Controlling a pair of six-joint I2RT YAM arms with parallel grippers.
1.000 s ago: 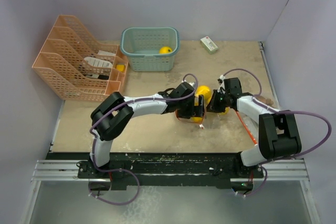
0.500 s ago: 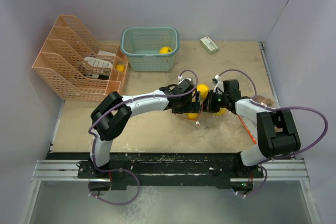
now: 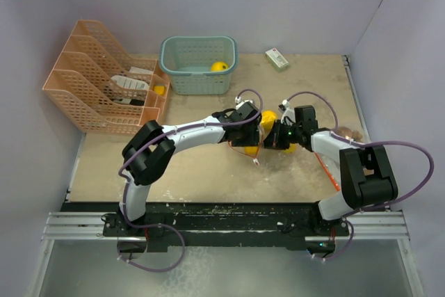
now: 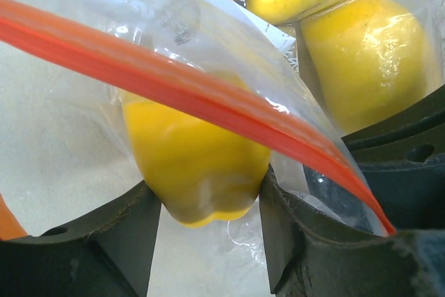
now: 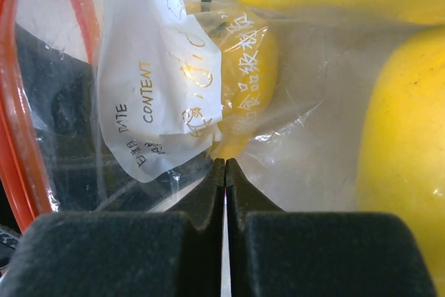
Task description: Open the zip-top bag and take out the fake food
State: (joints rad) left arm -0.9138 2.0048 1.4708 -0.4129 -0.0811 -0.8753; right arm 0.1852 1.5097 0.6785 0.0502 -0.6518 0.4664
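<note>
Glossy yellow plastic dominates both wrist views: the fake food (image 4: 198, 165), smooth fruit-like pieces with a faint speckle, lies inside the clear zip-top bag (image 4: 62, 130) at the centre of the tabletop (image 3: 195, 172), between the two arms. An orange-red zip strip (image 4: 174, 85) crosses the left wrist view in one band from the upper left to the lower right. At the bottom of that frame the left pincer (image 4: 211, 217) is narrowed around the lower end of one yellow piece, its dark fingers (image 4: 104, 241) pressing directly on either side. Two more pieces crowd the upper right corner, both cut off by the frame edge. In the right wrist view the right pincer (image 5: 224, 172) is closed to a hairline, its black fingertips (image 5: 201, 199) meeting at bottom centre on the bag's clear film. A white label (image 5: 156, 95) printed "DATE" and "CONTENT" covers part of a yellow piece behind it; the handwriting on the label is too creased to read. From overhead the bag itself is hard to make out: both pincers sit over it, and only patches of yellow show around them. That the bag's mouth is open can be told from the left wrist view. At the upper centre of the overhead frame a lone yellow piece (image 3: 220, 67) rests in a teal basket (image 3: 198, 81), well apart from the bag.
</note>
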